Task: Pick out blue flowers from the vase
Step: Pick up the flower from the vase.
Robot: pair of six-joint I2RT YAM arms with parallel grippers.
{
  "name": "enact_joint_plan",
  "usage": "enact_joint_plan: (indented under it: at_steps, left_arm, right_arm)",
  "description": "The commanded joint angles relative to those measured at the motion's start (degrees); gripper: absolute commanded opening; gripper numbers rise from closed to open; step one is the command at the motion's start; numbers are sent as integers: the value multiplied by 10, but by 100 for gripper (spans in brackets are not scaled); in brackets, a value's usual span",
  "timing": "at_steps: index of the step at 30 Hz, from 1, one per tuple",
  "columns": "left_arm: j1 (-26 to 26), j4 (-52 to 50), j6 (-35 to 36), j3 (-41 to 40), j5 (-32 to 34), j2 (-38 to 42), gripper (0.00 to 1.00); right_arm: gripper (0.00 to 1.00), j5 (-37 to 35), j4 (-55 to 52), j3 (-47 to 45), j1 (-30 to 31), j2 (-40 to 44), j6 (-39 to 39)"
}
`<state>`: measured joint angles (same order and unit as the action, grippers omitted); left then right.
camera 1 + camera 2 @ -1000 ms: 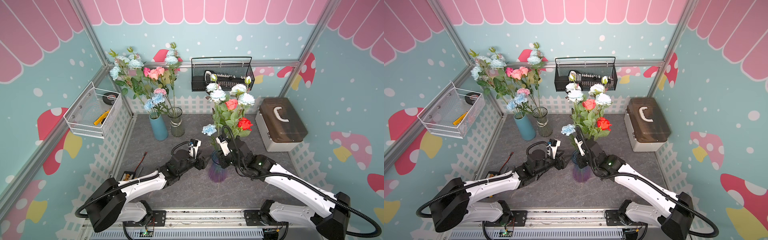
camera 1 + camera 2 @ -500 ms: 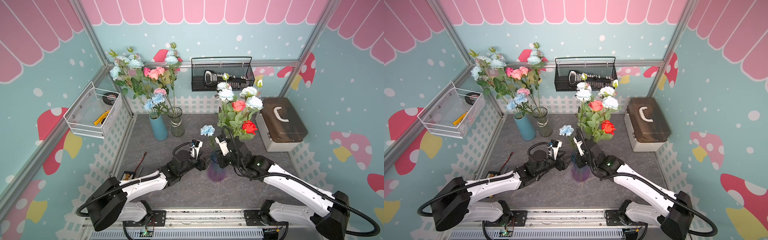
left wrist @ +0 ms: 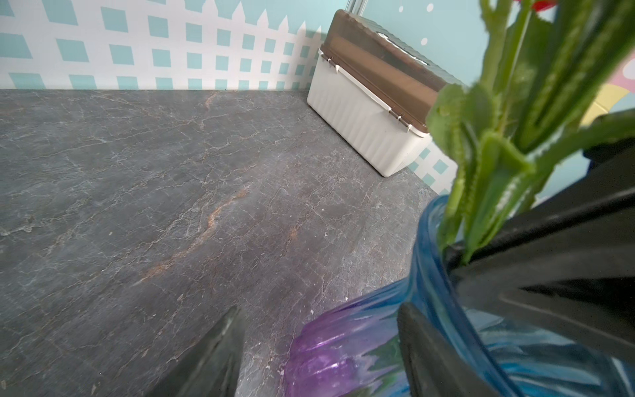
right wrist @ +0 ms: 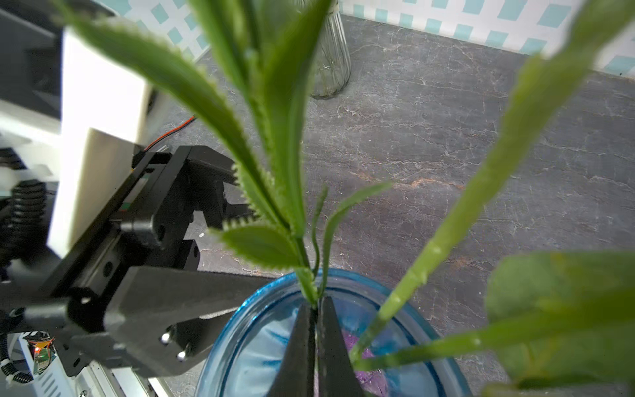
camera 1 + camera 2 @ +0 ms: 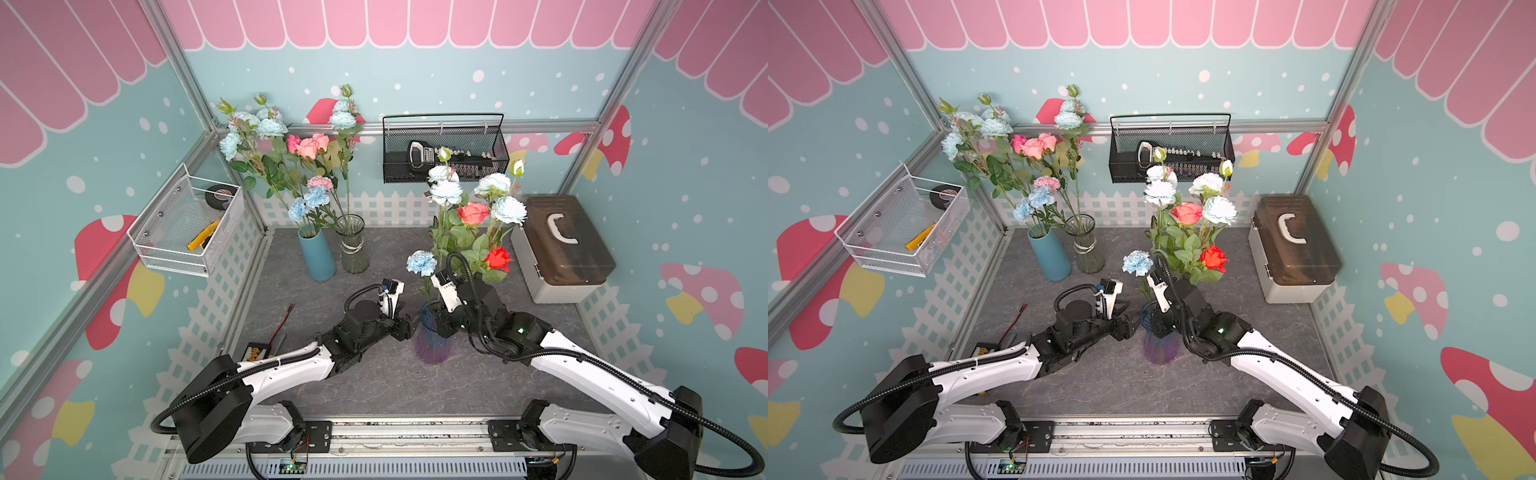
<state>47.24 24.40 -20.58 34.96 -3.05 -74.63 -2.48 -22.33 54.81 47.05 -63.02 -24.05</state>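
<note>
A blue-and-purple glass vase (image 5: 432, 345) (image 5: 1160, 347) stands mid-table. It holds a small blue carnation (image 5: 421, 262) (image 5: 1137, 262), taller pale-blue flowers (image 5: 509, 209) (image 5: 1219, 210), a coral rose and a red rose. My right gripper (image 4: 314, 309) (image 5: 436, 318) is shut on a thin green stem (image 4: 309, 288) at the vase mouth. That stem seems to lead up to the carnation. My left gripper (image 3: 321, 309) (image 5: 405, 328) is open beside the vase (image 3: 343, 343). One finger rests against its neck and the other is off it, over the table.
At the back left stand a blue ceramic vase (image 5: 318, 257) and a clear glass vase (image 5: 353, 245) with more flowers. A lidded storage box (image 5: 561, 249) sits at the right. Wire baskets (image 5: 444, 149) (image 5: 187, 224) hang on the walls. A battery pack and cable (image 5: 257, 353) lie at the front left.
The right gripper's jaws have closed fully on the stem. The bouquet has leaned a little to the right. The left arm has barely moved.
</note>
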Motion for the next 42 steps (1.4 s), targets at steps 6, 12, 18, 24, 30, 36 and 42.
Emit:
enact_joint_plan:
  at_steps: [6,12,18,24,30,36,42]
  left_arm:
    - [5,12,14,-24,42,47,71]
    - [3,-9,23,-31,63,81,71]
    - [-3,-43,27,-35,64,138,73]
    - [-31,-101,8,-21,17,225,77]
    - [-36,-194,21,29,0,292,78]
    - [-43,-243,23,118,-60,292,77]
    - [-65,-297,49,226,-104,259,75]
  right_arm:
    - [0,4,-6,31,4,20,18]
    - [0,0,-33,88,4,14,48]
    - [0,6,-53,142,3,8,74]
    - [0,7,-75,203,3,-5,103]
    - [0,17,-90,273,2,-24,128]
    - [0,39,-97,338,2,-56,143]
    - [0,50,-118,409,-2,-75,153]
